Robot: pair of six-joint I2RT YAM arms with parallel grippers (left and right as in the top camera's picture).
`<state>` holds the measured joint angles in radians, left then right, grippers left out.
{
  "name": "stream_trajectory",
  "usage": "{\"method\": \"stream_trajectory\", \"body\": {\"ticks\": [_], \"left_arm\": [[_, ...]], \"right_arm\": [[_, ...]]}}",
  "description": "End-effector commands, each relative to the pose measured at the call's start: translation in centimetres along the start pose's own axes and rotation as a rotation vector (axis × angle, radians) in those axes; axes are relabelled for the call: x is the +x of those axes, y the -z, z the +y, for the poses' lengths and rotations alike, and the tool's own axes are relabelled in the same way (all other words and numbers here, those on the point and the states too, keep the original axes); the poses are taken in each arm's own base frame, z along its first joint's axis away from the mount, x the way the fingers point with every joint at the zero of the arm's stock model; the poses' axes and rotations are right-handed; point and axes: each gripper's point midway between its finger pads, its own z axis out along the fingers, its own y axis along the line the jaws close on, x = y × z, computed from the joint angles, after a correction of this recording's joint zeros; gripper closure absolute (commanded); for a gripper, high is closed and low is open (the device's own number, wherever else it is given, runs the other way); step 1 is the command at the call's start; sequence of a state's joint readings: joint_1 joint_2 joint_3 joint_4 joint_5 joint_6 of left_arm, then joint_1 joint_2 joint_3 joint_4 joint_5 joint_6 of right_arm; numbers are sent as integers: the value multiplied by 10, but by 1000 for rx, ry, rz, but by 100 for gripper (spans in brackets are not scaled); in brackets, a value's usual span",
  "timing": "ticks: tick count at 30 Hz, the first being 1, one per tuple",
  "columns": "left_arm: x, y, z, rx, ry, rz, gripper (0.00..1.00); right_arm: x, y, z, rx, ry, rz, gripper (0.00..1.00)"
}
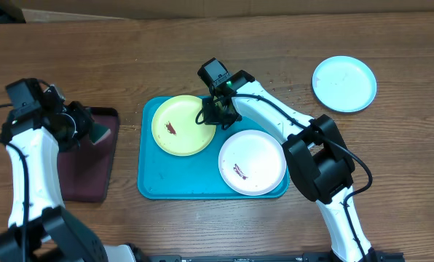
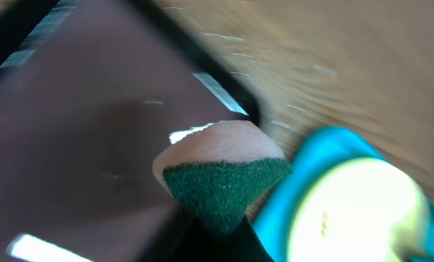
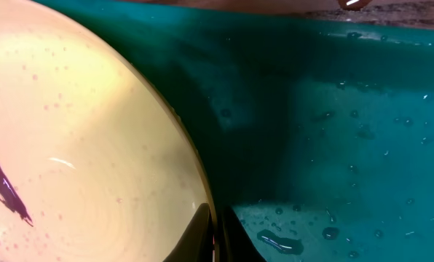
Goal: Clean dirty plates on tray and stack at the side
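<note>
Left gripper (image 1: 86,129): clamped on your sponge (image 2: 221,175), far left.
Right gripper (image 1: 215,110): pinching the yellow-green plate (image 1: 175,129) at its rim, centre.
Tray (image 1: 180,185): also holds the white plate (image 1: 252,161); pale blue plate (image 1: 344,84) on the surface, upper right.

**Robot-manipulation laboratory bench staged as a dishwashing station.**

Two white, black-jointed robot arms, the left arm (image 1: 28,167) and the right arm (image 1: 326,164), stand at a wood-grain table (image 1: 202,44) with black cables running along their links. This marks a research rig rather than a household kitchen. The props are kitchen items: a cyan plastic tray (image 1: 188,185) beaded with water droplets (image 3: 275,240), a yellow-green plate (image 1: 180,127) and a white plate (image 1: 253,156) with small dark-red smears, a pale blue plate (image 1: 344,84), a maroon tray (image 1: 86,175), and a green-faced sponge (image 2: 224,182).
</note>
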<state>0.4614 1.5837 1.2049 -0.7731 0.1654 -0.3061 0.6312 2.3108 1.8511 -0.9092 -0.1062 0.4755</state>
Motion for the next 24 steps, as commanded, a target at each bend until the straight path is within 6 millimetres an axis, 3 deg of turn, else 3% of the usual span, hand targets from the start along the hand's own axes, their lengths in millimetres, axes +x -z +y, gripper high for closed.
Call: {"method": "stream_trajectory", "body": {"ticks": [1,6,10,24], "left_arm": [[-11,-22,57,-273,137,-33,96],[10,-64,86,-317,214,98,96],[16,-82,84,-223,222,161,96],[12,-85,71,-91,239,171,96]], "right_arm": [[-11,6,-3,23,-28,-44,96],[-8,6,-6,35,-29,-33,96],[-8,6,-6,36,-29,-31,96],[-6,6,-7,40,-30,-24,96]]}}
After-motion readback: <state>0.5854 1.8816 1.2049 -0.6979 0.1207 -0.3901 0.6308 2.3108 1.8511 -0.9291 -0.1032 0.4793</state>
